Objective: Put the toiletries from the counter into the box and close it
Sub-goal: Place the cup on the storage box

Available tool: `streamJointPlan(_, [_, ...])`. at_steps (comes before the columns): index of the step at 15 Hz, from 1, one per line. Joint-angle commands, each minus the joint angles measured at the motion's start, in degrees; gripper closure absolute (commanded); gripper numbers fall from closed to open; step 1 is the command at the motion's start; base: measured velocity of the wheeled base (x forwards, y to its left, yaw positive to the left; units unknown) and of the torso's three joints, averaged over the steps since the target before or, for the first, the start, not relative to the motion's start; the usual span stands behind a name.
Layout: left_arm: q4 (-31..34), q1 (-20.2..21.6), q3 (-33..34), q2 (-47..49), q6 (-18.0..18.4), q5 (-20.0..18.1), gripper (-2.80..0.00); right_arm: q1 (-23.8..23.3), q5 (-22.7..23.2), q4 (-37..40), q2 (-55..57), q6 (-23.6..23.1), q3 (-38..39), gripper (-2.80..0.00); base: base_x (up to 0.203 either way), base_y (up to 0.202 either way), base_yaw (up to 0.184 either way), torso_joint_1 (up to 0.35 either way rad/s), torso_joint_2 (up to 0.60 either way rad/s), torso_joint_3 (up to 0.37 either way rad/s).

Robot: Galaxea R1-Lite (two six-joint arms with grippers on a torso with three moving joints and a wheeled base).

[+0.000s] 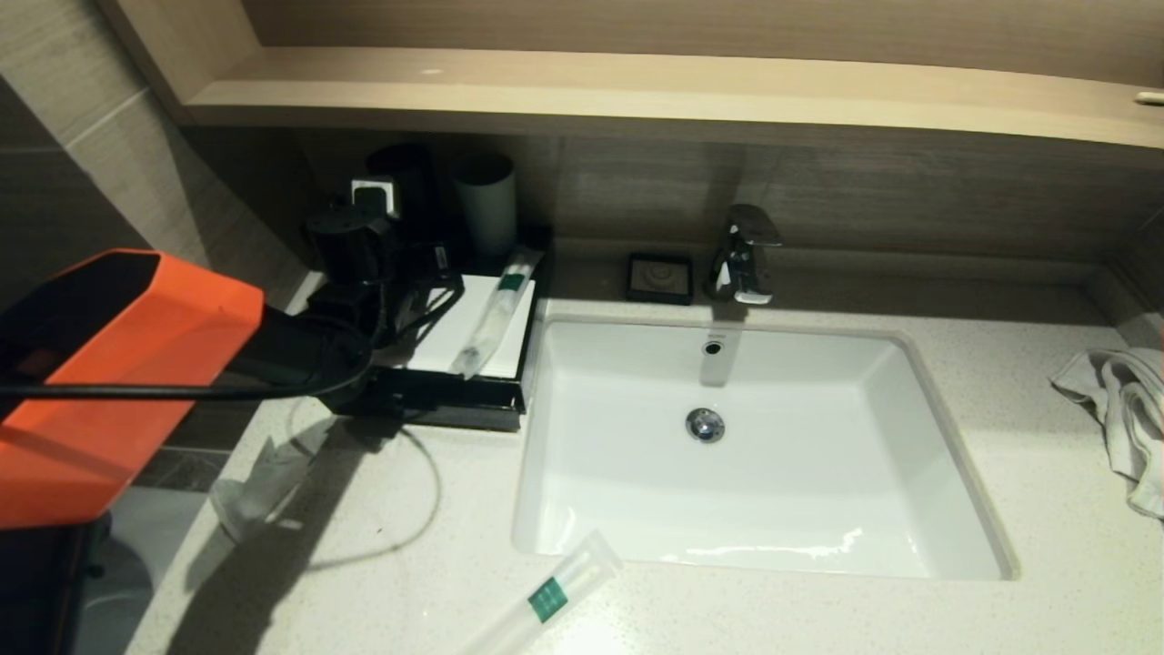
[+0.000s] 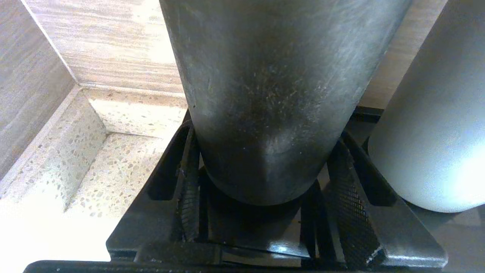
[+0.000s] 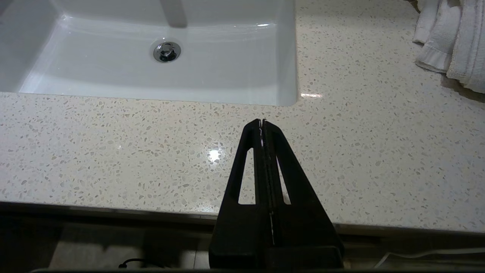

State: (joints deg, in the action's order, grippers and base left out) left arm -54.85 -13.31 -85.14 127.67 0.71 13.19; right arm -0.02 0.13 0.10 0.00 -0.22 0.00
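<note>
We see the left gripper (image 2: pixel 261 212) closed around a dark cup (image 2: pixel 265 94), it seems, standing on the box (image 1: pixel 455 400). One packet (image 1: pixel 496 309) lies on the box, another (image 1: pixel 555 591) on the counter (image 1: pixel 818 609). The right gripper (image 3: pixel 263 123) is closed.

Speckled glossy stone counter (image 3: pixel 113 151), glazed white basin (image 1: pixel 755 491), translucent plastic packets (image 1: pixel 546 600), crumpled cloth towel (image 1: pixel 1123 409).

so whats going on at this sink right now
The left hand is at the back of the black box, its fingers around a dark cup beside a grey one. One long packet lies on the box's white panel; another waits on the counter. The right hand is shut, parked at the counter's front edge.
</note>
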Motion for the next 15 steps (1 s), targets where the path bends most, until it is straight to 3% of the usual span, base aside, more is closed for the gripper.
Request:
streamJointPlan(1, [-0.6, 0.0, 0.1, -0.2, 0.0, 0.1, 0.0, 0.0, 0.0, 0.0, 0.0, 0.0, 0.0, 0.0, 0.0, 0.0, 0.0, 0.0, 0.0, 0.0])
streamJointPlan(10, [-1.5, 0.0, 1.7, -0.7, 0.0, 0.1, 0.0, 0.0, 0.0, 0.0, 0.0, 0.0, 0.0, 0.0, 0.0, 0.0, 0.0, 0.0, 0.0, 0.0])
streamJointPlan(11, [-1.5, -0.1, 1.7, -0.9, 0.0, 0.0, -2.8, 0.0, 0.0, 0.0, 0.0, 0.0, 0.0, 0.0, 0.0, 0.0, 0.0, 0.0, 0.0, 0.0])
streamJointPlan(15, [-1.8, -0.1, 2.0, -1.4, 0.0, 0.0, -2.8, 0.0, 0.0, 0.0, 0.0, 0.0, 0.0, 0.0, 0.0, 0.0, 0.0, 0.0, 0.0, 0.0])
